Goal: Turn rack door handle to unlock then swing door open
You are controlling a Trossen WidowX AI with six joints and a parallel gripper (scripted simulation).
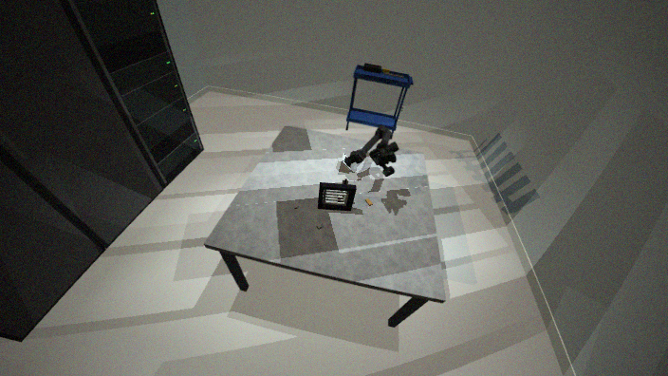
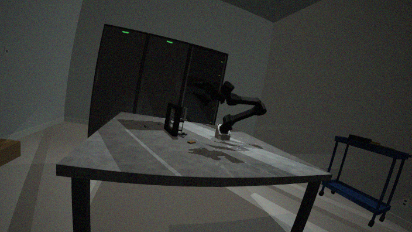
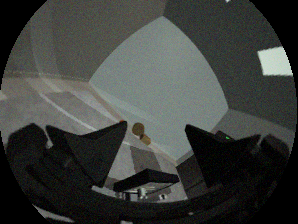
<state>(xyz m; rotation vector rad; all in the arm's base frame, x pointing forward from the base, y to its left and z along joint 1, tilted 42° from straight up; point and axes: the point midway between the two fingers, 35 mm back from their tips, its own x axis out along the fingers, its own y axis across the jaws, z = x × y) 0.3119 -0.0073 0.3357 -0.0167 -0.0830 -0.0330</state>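
My black jointed arm (image 1: 369, 143) (image 2: 244, 115) rises from a pale angular mount (image 2: 223, 136) on the grey, stone-patterned table (image 1: 394, 268) (image 2: 152, 164); from the mount it slants up to a bent elbow, then the forearm folds back over the table, wrist raised; my black two-fingered gripper (image 1: 392, 159) (image 2: 199, 92) (image 3: 157, 125) hangs well above the top, reaching out from the wrist towards the left of the exterior view; fingers spread wide, a broad gap between the tips, nothing held and no contact seen; the task's piece, a small black rectangular rack frame with pale slats (image 1: 336, 197) (image 2: 172, 119) (image 3: 147, 179), stands upright on the table, below my gripper and apart from it; seen from outside, its narrow edge and slatted face show, with the slender grey handle assembly (image 2: 185, 114) on the side towards my mount; the handle's long part looks upright, roughly parallel to the frame's sides; too dim and small to tell whether it is turned, or how far the door stands from its frame; a small flat orange block (image 1: 369, 202) (image 2: 191, 142) lies on the table near the rack, apart from it.
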